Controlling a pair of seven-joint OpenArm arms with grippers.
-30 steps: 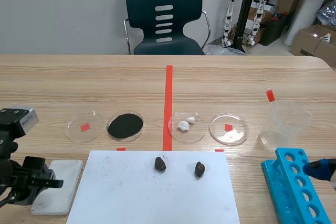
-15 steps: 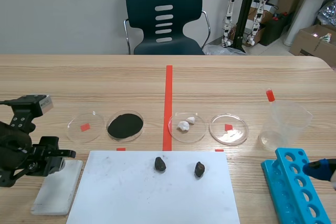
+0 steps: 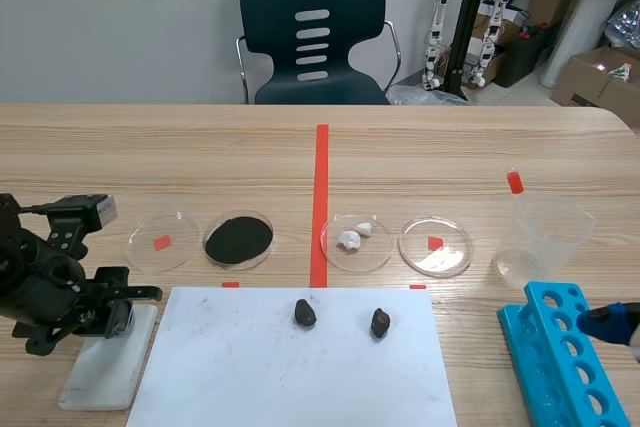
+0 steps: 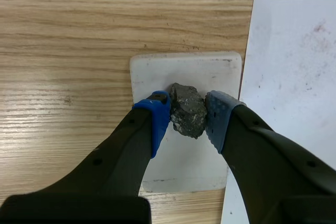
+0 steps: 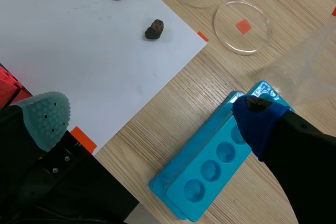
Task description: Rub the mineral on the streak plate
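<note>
In the scene view, the left gripper [image 3: 128, 309] is hanging over the far half of the white rectangular streak plate [image 3: 100, 372], and its black body is hiding whatever is sitting between the fingers. The right gripper [image 3: 610, 323] is being cut off by the picture's edge – only a dark blue tip is showing, beside the bright blue plastic test-tube rack [image 3: 560, 352]. Two small dark rocks [image 3: 305, 312] are lying on the large white paper sheet [image 3: 290, 367].

In the left wrist view, the blue dotted pads [image 4: 157, 116] are pressing from both sides on the rough grey mineral chunk [image 4: 187, 109], the fingers standing only as far apart as the chunk is wide. The mineral is sitting over the middle of the streak plate; whether it is touching the plate or hovering just above it is not showing. The plate's edge is lying just beside the paper sheet.

In the right wrist view, the right gripper's fingers are standing wide apart – one grey-green pad [image 5: 44, 116], one blue – with nothing between them, over the paper's corner and the rack. A clear plastic beaker [image 5: 310, 61] is running out of the frame, and a clear round dish [image 5: 242, 27] is lying near it.
</note>
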